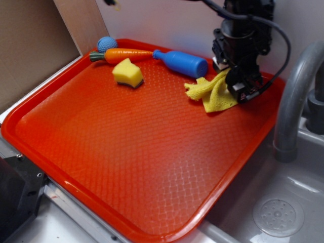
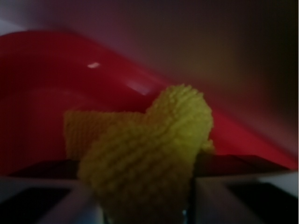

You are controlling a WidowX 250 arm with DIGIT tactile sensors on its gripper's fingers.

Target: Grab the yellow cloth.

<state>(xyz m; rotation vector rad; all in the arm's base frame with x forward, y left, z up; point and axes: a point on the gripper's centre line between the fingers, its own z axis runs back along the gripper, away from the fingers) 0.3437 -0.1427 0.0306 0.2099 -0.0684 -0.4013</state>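
A: Where does the yellow cloth point(image 1: 213, 92) lie just now?

B: At the far right corner of the red tray point(image 1: 126, 167), near the rim, crumpled. Its long axis seems to run from that corner out toward the tray's middle, with a loose flap reaching toward the blue bottle point(image 1: 183, 63).

A: And the claw point(image 1: 242, 87)?

B: Right at the cloth's corner-side end, tilted down onto it. In the wrist view the cloth point(image 2: 149, 154) rises as a bunched fold between the two fingers point(image 2: 243, 198), so I judge the claw gripping the yellow cloth, or very nearly so; the blur keeps me from seeing the pads press.

A: So what does the coming move turn on?

B: The cloth is already between the jaws, not off to a side. I would say a lift is what is left, with the free end toward the tray's middle trailing behind.

A: Anything close by?

B: The tray's raised rim and the wall just behind. The yellow sponge point(image 1: 127, 73), the carrot point(image 1: 124, 54) and a blue ball point(image 1: 107, 44) sit along the far edge, well apart from the claw. A grey faucet point(image 1: 296, 96) and sink point(image 1: 278, 212) lie to the right of the tray.
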